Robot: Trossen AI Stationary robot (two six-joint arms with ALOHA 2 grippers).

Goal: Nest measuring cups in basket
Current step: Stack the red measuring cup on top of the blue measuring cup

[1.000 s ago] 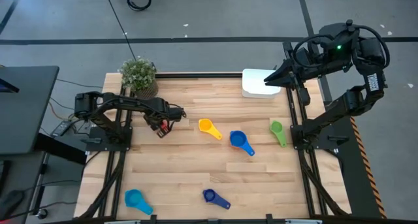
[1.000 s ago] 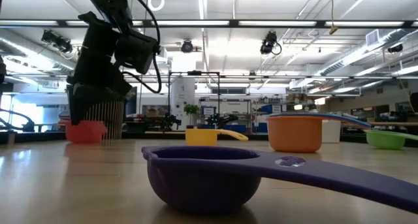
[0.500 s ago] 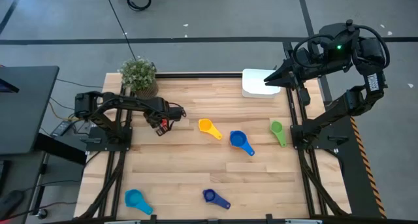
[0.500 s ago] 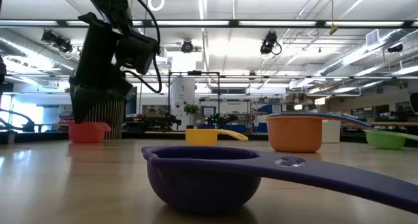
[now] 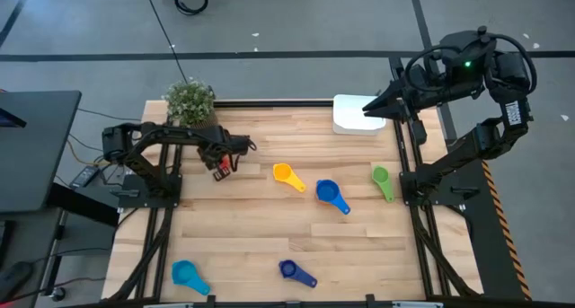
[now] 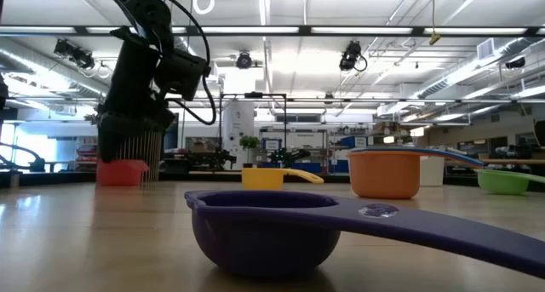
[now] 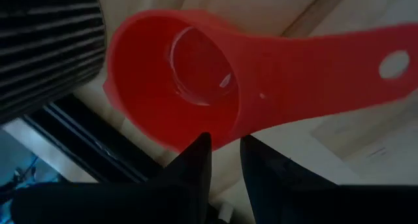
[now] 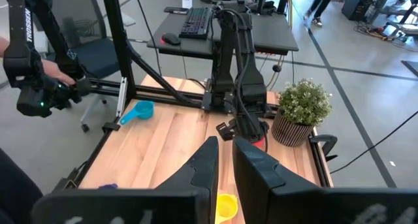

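My left gripper (image 5: 222, 167) is part open at the red cup (image 7: 189, 87) near the table's far left, just in front of the potted plant (image 5: 190, 104). My right gripper (image 5: 367, 110) hovers part open over the white basket (image 5: 352, 119) at the far right corner. Resting on the table are the yellow cup (image 5: 286, 175), the blue cup (image 5: 331, 195), the green cup (image 5: 383, 180), the dark blue cup (image 5: 292, 271) and the light blue cup (image 5: 187, 274). In the low view, an orange cup (image 6: 383, 174) stands under a blue handle (image 6: 460, 158). My left gripper is at the red cup's rim (image 7: 219, 136), near where the handle (image 7: 366, 61) joins. The fingers (image 7: 196, 155) come from above, pointing down. The cup sits level with its mouth up; whether its bottom is on the table, I cannot tell.
The plant's ribbed dark pot (image 7: 46, 48) stands right beside the red cup. The table's black frame rail (image 5: 269, 102) runs along the far edge. Bare wood lies between the left gripper and the yellow cup, and along the near edge between the two blue cups.
My left gripper has moved the red cup a short way toward the table's far edge and the plant pot, staying part open. The right arm has kept still.
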